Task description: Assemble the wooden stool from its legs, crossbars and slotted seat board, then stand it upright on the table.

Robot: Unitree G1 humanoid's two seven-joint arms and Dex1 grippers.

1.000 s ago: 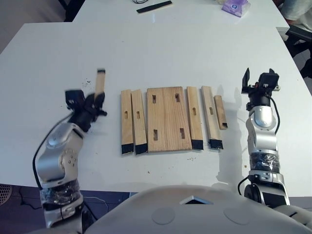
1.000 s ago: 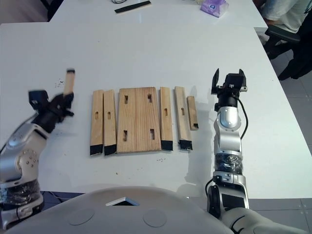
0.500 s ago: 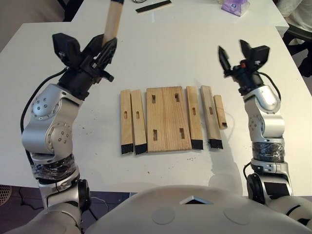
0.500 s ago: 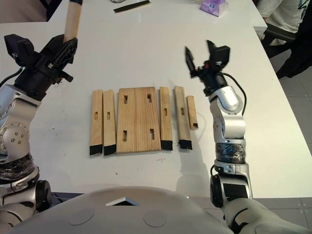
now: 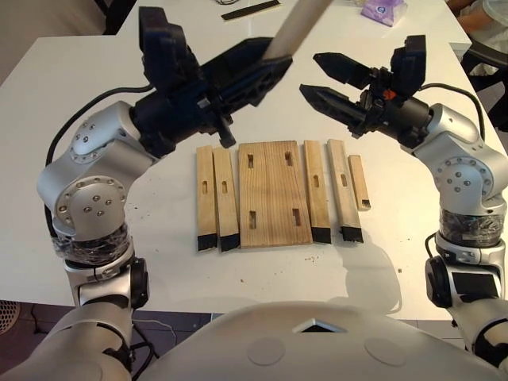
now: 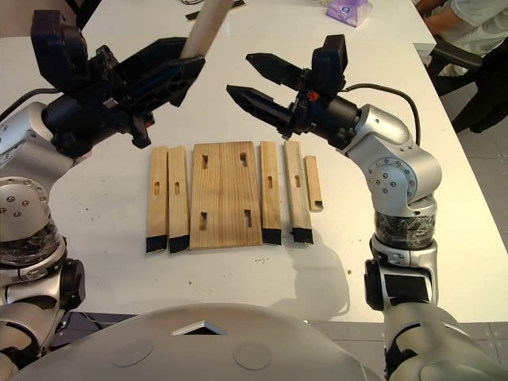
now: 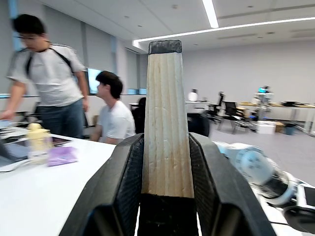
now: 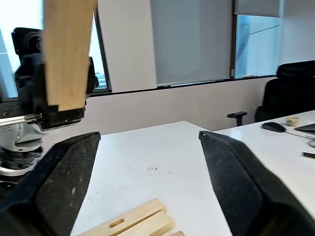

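My left gripper (image 5: pixel 255 67) is shut on a short wooden crossbar (image 5: pixel 295 28), held high over the table and slanting up and away. The left wrist view has that crossbar (image 7: pixel 167 118) clamped between both fingers. My right gripper (image 5: pixel 309 75) stands open just right of it, fingertips pointing at the crossbar, not touching it. In the right wrist view the crossbar (image 8: pixel 66 49) hangs ahead of the open fingers (image 8: pixel 59 187). Flat on the table lie the slotted seat board (image 5: pixel 274 194), two legs (image 5: pixel 216 198) to its left, two legs (image 5: pixel 329 190) to its right, and a second short crossbar (image 5: pixel 359 182).
The white table (image 5: pixel 95 95) has bare room left, right and behind the row of parts. A black strip (image 5: pixel 250 10) and a purple bag (image 5: pixel 383 12) lie on the far table.
Both arms have risen and swung inward. The left gripper carried the crossbar from low at the left up over the seat board. The open right gripper came in to face it.
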